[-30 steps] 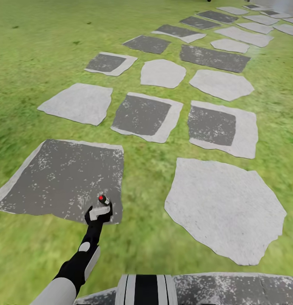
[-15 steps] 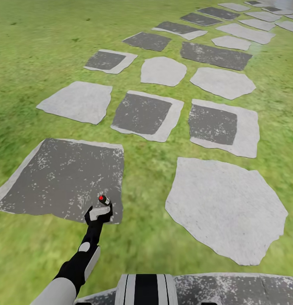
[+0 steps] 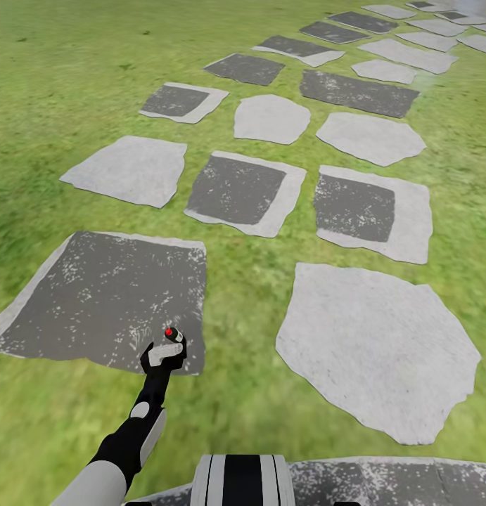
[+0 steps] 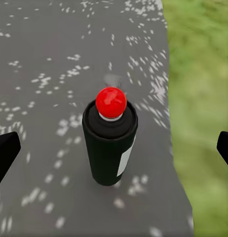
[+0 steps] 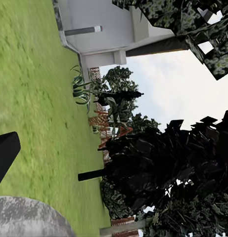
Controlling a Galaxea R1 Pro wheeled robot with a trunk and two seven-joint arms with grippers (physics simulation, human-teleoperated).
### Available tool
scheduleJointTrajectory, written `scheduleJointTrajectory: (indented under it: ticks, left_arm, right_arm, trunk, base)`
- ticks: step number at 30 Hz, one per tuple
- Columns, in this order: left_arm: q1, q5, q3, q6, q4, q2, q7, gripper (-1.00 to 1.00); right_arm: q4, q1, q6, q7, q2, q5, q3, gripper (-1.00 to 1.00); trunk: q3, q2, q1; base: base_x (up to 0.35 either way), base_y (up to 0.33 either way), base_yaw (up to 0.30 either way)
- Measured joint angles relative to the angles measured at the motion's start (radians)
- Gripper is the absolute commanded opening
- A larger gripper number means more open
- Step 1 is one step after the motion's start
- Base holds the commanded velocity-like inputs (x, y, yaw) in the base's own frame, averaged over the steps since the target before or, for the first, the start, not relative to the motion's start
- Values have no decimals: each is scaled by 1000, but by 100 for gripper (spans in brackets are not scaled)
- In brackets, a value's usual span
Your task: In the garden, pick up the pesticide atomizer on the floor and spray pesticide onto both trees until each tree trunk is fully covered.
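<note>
One pesticide atomizer [image 4: 110, 143], black with a red cap, stands upright on a dark stepping stone [image 3: 95, 295] near its grass edge, between the wide-spread fingers of the left tool [image 3: 165, 349], untouched. Around it, lawn [image 3: 67, 77] and about eighteen grey stones. Right tool: one dark fingertip [image 5: 4, 155] shows, spread unclear.

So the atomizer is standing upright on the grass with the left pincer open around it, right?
Not on the grass. The pesticide atomizer stands upright on the dark grey stepping stone, near the edge where the lawn begins; the left wrist view shows this. The rest holds: the left pincer is open, with a fingertip on each side of the bottle and not touching it.
</note>
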Motion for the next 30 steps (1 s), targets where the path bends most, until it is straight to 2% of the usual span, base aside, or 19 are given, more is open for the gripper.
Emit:
scheduleJointTrajectory:
  ticks: [3, 5, 6, 16, 30]
  left_arm:
    - [0, 0, 0, 0, 0, 0, 0, 100]
    - [0, 0, 0, 0, 0, 0, 0, 100]
    - [0, 0, 0, 0, 0, 0, 0, 100]
    - [0, 0, 0, 0, 1, 0, 0, 100]
    - [0, 0, 0, 0, 2, 0, 0, 100]
  right_arm:
    - [-1, 0, -18, -1, 10, 3, 1, 100]
    - [0, 0, -72, -2, 25, 8, 1, 100]
    - [0, 0, -75, -2, 26, 8, 0, 100]
    - [0, 0, -86, -5, 28, 8, -1, 100]
    - [0, 0, -88, -5, 28, 8, -1, 100]
  trunk:
    - [0, 0, 0]
    - [0, 0, 0]
    - [0, 0, 0]
    - [0, 0, 0]
    - [0, 0, 0]
  base:
    - [1, 1, 0]
    - [0, 0, 0]
    - [0, 0, 0]
    - [3, 3, 0]
    - [83, 56, 0]
